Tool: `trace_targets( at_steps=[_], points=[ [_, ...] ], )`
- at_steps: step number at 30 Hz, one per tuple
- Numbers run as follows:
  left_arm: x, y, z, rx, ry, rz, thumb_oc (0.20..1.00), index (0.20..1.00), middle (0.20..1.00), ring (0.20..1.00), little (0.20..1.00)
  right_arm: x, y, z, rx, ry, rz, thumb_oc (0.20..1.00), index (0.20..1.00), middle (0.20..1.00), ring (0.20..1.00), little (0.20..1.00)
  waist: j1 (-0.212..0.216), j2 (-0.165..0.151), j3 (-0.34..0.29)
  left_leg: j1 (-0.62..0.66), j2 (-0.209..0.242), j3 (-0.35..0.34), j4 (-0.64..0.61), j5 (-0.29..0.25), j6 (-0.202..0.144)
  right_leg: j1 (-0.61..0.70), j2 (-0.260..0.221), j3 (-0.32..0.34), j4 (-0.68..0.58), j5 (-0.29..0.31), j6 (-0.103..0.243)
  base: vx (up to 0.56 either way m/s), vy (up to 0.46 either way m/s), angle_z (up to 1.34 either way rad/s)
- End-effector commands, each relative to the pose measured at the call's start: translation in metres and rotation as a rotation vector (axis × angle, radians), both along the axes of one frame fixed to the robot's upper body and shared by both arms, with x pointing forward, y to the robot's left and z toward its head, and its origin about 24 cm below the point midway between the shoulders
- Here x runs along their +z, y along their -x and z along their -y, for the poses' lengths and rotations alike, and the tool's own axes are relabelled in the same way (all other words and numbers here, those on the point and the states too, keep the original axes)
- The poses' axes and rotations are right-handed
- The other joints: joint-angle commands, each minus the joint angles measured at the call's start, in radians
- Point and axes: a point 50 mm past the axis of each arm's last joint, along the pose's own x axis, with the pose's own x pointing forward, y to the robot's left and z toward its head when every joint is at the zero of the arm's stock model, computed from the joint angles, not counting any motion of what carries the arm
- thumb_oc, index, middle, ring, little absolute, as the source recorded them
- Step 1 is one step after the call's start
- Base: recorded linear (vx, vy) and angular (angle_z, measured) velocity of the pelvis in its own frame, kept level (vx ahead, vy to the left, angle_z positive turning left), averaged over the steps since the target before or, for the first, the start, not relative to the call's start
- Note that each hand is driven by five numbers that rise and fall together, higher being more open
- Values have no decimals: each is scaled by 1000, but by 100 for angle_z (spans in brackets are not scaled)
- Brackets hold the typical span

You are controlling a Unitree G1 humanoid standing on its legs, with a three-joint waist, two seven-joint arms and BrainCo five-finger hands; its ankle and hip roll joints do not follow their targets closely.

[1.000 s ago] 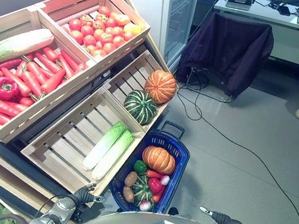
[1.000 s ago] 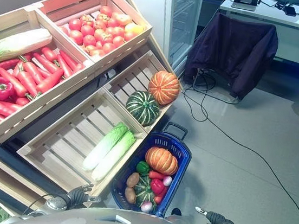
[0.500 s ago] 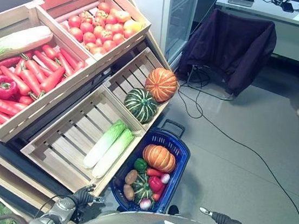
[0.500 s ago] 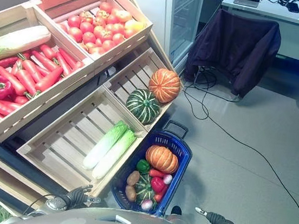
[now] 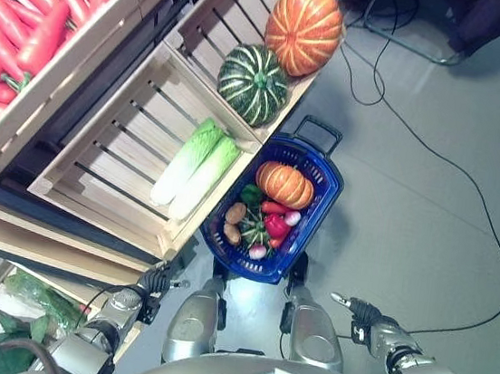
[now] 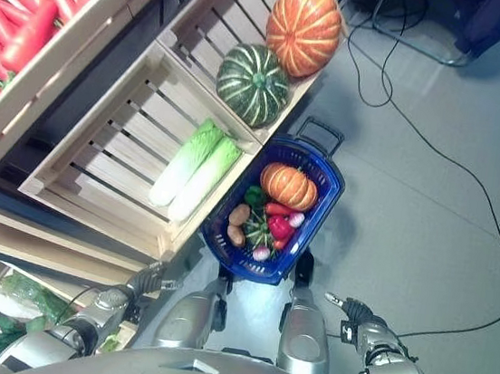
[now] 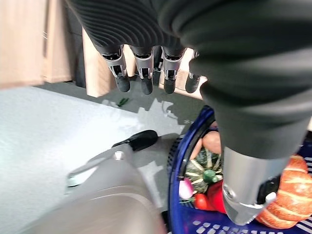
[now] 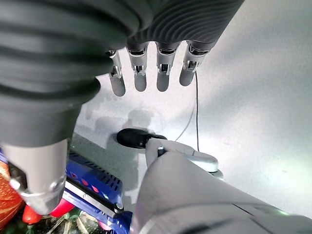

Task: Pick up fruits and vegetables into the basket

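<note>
Basket (image 5: 314, 215) | vegetables piled, lower ones hidden, possibly potatoes | handle (image 5: 322, 133) sticking out

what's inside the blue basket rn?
In the blue basket: an orange pumpkin, a small striped green squash, two potatoes, a green pepper, red peppers and two radishes. Anything beneath them is covered.

The camera has tipped downward; both hands moved a little too
</note>
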Motion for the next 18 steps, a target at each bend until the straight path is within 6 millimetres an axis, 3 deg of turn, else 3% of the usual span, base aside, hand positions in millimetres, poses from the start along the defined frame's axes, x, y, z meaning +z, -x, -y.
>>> trace_targets(
  at_steps=[1,5,10,13,18],
  points=[
    [22,-33,-12,31,-6,134,1000,1000,1000,1000,1000,8,-17,0,3,-1,52,1000,1000,1000,1000,1000,-12,-30,43,-50,-47,-35,2,-56,26,-26,-18,56,71,-78,36,-54,13,14],
    [38,-53,-12,45,15,239,1000,1000,1000,1000,1000,17,-30,5,-6,6,94,1000,1000,1000,1000,1000,-10,-23,81,-78,-53,-32,26,-46,25,-71,-16,60,129,-95,24,-48,26,11],
    [65,-79,-14,61,22,417,1000,1000,1000,1000,1000,25,-43,7,-17,8,147,1000,1000,1000,1000,1000,-8,-25,124,-168,-72,-29,152,-77,29,-146,-14,67,221,-117,14,-65,10,1],
    [94,-102,-16,74,13,559,1000,1000,1000,1000,1000,30,-52,7,-30,7,179,1000,1000,1000,1000,1000,-6,-35,152,-256,-82,-22,261,-97,33,-234,-16,68,318,-132,16,-90,-18,1],
    [131,-126,-12,94,-51,763,1000,1000,1000,1000,1000,39,-64,9,-54,13,216,1000,1000,1000,1000,1000,-10,-38,171,-335,-91,-13,338,-116,38,-310,-19,82,374,-135,18,-76,0,-2]
  ],
)
